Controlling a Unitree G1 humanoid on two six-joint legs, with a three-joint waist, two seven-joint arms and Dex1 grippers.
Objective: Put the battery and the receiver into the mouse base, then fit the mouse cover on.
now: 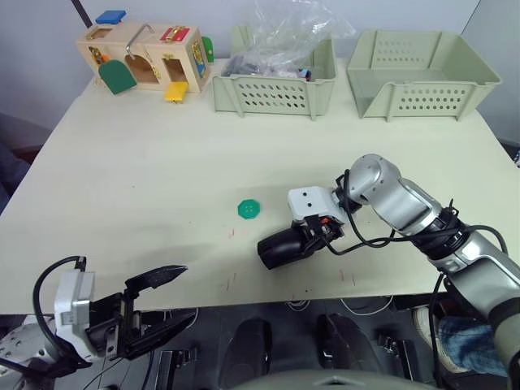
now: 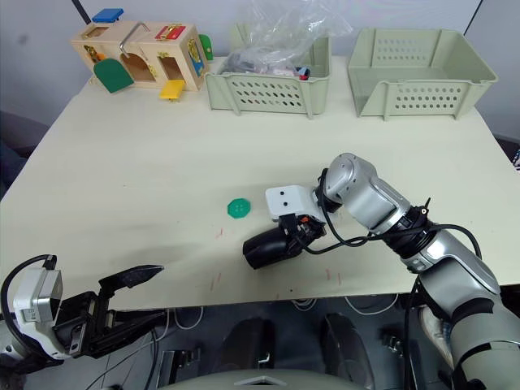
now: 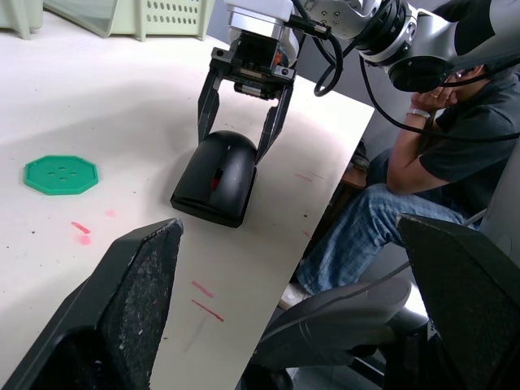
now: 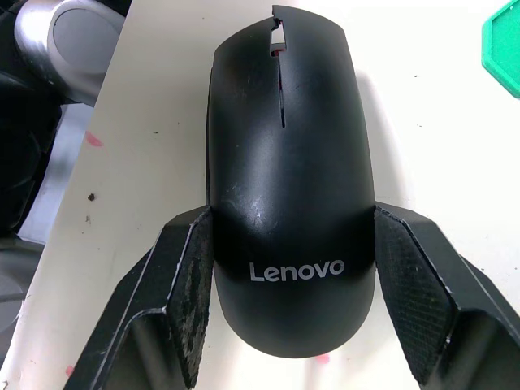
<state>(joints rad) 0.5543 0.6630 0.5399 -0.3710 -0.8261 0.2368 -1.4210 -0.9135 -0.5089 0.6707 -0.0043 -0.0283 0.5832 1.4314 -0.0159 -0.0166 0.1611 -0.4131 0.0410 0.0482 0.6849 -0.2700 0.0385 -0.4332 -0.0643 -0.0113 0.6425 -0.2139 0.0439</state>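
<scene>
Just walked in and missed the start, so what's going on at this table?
The humanoid robot's right gripper straddles a smooth black computer mouse near the front edge of the pale table, a finger at each side, looking closed on it. The curved black cover is already seated on the base, only a sliver of red wheel showing. The left gripper hangs open above the table's front edge, holding nothing. A green octagonal disc lies beside the mouse. A seated person waits past the table's edge.
</scene>
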